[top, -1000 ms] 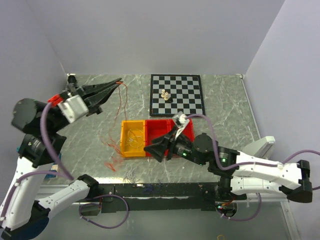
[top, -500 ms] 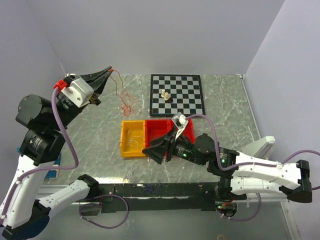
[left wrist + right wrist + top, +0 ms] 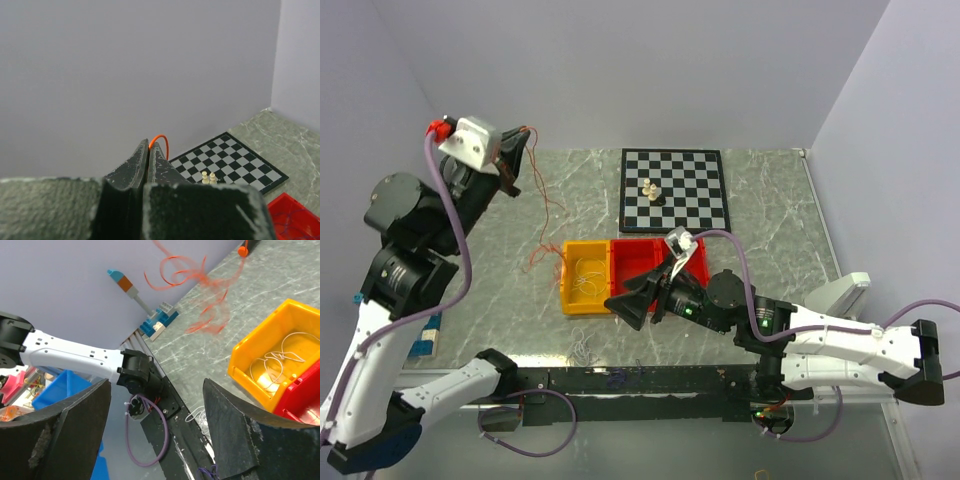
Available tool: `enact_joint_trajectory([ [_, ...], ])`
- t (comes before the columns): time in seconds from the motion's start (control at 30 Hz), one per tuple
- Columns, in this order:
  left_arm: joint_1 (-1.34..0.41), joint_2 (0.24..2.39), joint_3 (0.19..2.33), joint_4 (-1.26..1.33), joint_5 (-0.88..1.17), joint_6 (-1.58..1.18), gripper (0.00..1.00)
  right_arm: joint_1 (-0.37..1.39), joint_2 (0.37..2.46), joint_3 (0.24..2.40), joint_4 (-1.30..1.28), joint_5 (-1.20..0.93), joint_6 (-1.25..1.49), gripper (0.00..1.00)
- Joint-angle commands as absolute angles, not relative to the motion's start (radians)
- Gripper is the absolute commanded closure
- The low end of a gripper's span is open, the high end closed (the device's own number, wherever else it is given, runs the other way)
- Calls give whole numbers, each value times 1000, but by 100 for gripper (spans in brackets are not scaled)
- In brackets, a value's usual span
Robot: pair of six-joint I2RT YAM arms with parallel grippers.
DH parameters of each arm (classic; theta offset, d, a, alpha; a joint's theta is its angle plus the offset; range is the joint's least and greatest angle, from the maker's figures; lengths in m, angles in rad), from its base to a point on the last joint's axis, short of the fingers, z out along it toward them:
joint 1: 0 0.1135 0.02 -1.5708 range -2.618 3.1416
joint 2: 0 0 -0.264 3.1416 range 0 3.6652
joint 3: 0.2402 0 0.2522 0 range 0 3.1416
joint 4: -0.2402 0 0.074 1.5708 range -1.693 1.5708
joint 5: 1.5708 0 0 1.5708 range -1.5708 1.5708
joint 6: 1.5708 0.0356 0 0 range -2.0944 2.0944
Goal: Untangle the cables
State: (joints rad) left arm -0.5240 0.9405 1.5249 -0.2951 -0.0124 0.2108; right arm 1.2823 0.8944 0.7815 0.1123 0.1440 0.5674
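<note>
Orange cable [image 3: 210,307] in clamped L gripper [image 3: 150,145] tips, slack below; R gripper [image 3: 156,385] wide apart.

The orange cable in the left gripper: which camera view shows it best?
The top external view: it shows the orange cable nearly whole, hanging from the left gripper. The left wrist view shows only a small loop; the right wrist view shows a blurred tangle.

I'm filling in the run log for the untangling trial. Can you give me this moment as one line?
left pincer: shut on orange cable, held high | orange cable: dangling | right pincer: open, empty | white cable: in yellow bin
</note>
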Motion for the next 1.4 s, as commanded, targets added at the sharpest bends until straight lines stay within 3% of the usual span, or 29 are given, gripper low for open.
enact_joint_trajectory([
  [0.0,-520,973,1580,-339,-155,118,99,1292,922,810,156,153,563,21],
  [0.6,-523,948,1528,-311,-169,72,99,1298,1195,1008,308,153,537,24],
  [1.07,-525,1020,1632,-339,-236,11,99,1241,1505,1216,333,123,554,25],
  [1.37,-528,1006,1649,-348,-210,-44,99,1216,1558,1250,331,282,583,26],
])
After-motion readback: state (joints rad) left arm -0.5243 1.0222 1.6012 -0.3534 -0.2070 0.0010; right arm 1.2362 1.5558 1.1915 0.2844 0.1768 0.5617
